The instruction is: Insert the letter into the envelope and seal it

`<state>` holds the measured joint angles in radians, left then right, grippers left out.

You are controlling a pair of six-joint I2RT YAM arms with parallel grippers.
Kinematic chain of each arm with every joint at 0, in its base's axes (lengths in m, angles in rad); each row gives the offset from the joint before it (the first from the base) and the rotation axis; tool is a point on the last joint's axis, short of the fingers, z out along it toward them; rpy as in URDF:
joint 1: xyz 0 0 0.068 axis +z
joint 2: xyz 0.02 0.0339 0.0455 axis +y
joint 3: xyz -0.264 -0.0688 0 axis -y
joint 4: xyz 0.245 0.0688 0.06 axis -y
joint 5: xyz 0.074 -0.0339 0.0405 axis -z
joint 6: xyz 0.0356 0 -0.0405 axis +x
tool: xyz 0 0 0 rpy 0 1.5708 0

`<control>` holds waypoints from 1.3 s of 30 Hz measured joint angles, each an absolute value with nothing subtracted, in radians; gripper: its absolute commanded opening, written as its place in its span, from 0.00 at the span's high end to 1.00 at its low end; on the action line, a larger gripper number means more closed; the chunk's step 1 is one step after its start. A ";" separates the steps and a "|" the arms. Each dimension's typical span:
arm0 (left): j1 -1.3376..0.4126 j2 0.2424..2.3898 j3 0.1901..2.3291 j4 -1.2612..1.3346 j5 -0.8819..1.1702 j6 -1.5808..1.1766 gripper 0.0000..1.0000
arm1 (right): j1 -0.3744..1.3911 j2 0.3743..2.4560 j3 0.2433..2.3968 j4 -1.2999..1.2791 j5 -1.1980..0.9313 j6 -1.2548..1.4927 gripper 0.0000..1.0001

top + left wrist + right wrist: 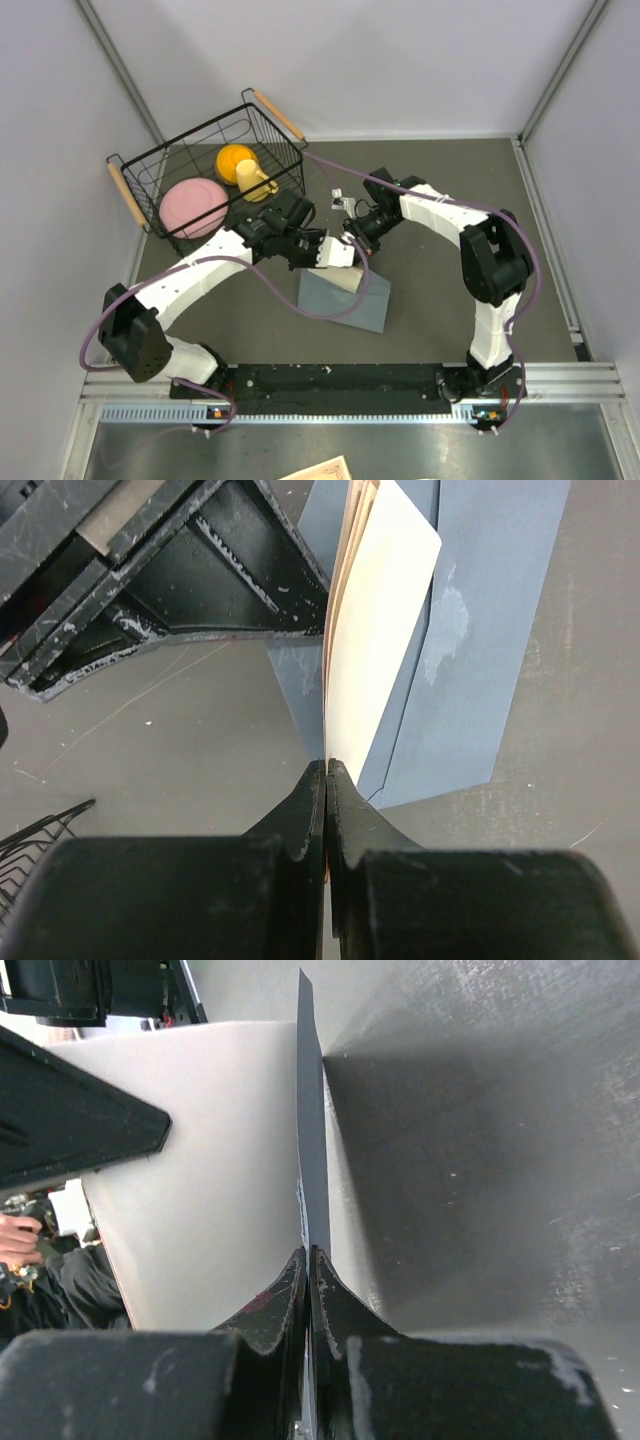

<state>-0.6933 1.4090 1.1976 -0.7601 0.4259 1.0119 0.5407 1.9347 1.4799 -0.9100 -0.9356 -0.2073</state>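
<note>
Where the two arms are meeting over the middle of the table (440, 190), the letter (385, 630) is being held by the left gripper (327, 770), whose jaws are being pressed together on the card's near edge. The cream card is being kept on edge and tilted. In the left wrist view blue-grey paper of the envelope (350, 305) is being shown behind it and on both sides of it. Whether the card's far end is being tucked inside the pocket cannot be told.

The envelope is being clamped by the right gripper (309, 1255). A thin dark sheet of it, standing upright, is being pinched between the closed jaws. In the right wrist view the letter is being shown just beside that sheet, on its left.

From above, the envelope's body is being seen sloping up toward the right gripper, nearer the arms' bases than the grippers are. The letter is being seen at its far end, between the two grippers. A purple cable (300, 300) from the left arm is being draped across the envelope's left edge.

At the table's far left corner a wire basket (150, 165) with wooden handles is being kept, apart from the envelope. A pink plate (192, 205) and a yellow cup (238, 160) are being held inside it.
</note>
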 measured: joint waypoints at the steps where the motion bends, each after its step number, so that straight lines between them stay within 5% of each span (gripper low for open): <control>1: -0.701 1.409 1.198 -0.760 0.422 1.006 1.00 | 0.541 1.935 1.477 -0.906 -0.940 -0.191 1.00; 39: -0.778 1.450 1.137 -0.759 0.524 0.942 1.00 | 0.540 1.909 1.387 -0.856 -1.099 -0.183 1.00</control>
